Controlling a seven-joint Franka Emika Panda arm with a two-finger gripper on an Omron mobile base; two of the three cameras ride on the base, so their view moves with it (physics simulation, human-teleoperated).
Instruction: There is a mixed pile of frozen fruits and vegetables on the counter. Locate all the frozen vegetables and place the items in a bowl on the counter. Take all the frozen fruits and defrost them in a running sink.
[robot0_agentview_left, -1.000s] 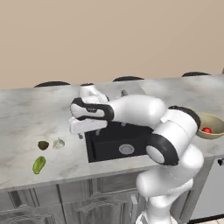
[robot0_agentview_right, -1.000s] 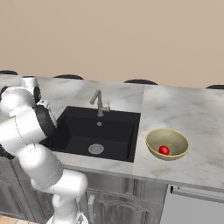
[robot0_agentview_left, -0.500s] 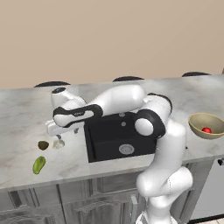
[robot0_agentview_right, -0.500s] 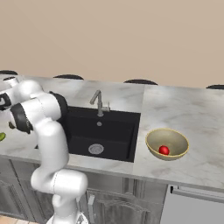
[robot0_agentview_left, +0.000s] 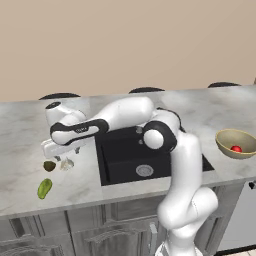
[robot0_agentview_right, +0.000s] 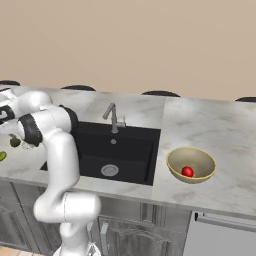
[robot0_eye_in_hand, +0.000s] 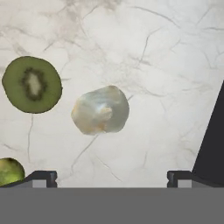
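Note:
My gripper (robot0_agentview_left: 65, 153) hangs open just above the pile at the left of the counter (robot0_agentview_left: 20, 150). In the hand view the whitish garlic bulb (robot0_eye_in_hand: 100, 109) lies centred between my fingertips (robot0_eye_in_hand: 41, 177), with nothing touching it. Beside it lies the dark olive fruit (robot0_eye_in_hand: 31, 84), its cut green face up, and the yellow-green oblong fruit (robot0_eye_in_hand: 8, 171) peeks in at the corner. From the left base view the bulb (robot0_agentview_left: 66, 163), the dark lump (robot0_agentview_left: 49, 166) and the oblong fruit (robot0_agentview_left: 44, 188) lie apart. The red tomato (robot0_agentview_right: 187, 171) sits in the tan bowl (robot0_agentview_right: 172, 157).
The black sink (robot0_agentview_right: 130, 145) with its grey faucet (robot0_agentview_right: 114, 116) lies between the pile and the bowl; its dark rim (robot0_eye_in_hand: 212, 144) shows beside the bulb. My arm arches over the sink's left part. The counter's front edge runs close to the oblong fruit.
The arm has swung left from over the sink to above the pile, and the hand has come down toward the bulb. The jaws stayed open. The foods have not moved.

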